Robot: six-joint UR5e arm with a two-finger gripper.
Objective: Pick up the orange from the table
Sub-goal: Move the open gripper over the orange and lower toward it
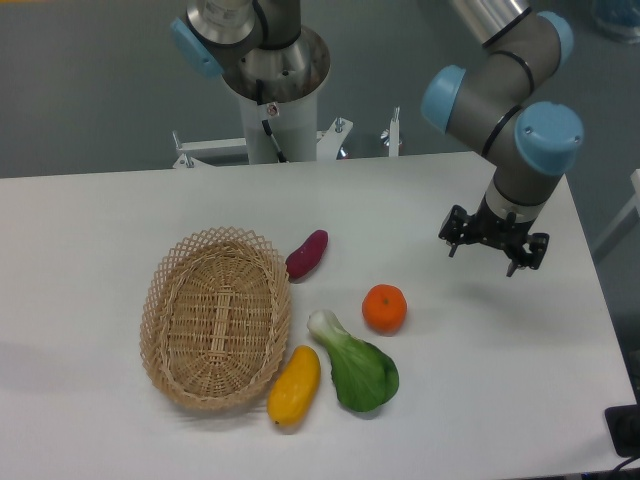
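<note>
The orange is a small round bright-orange fruit lying on the white table, right of the basket and just above the green vegetable. My gripper hangs above the table to the upper right of the orange, well apart from it. Its fingers point down and hold nothing. The jaws are wide open.
An oval wicker basket stands at the left. A purple sweet potato lies at its upper right, a yellow elongated fruit at its lower right. A green bok choy lies just below the orange. The robot base stands at the table's back edge.
</note>
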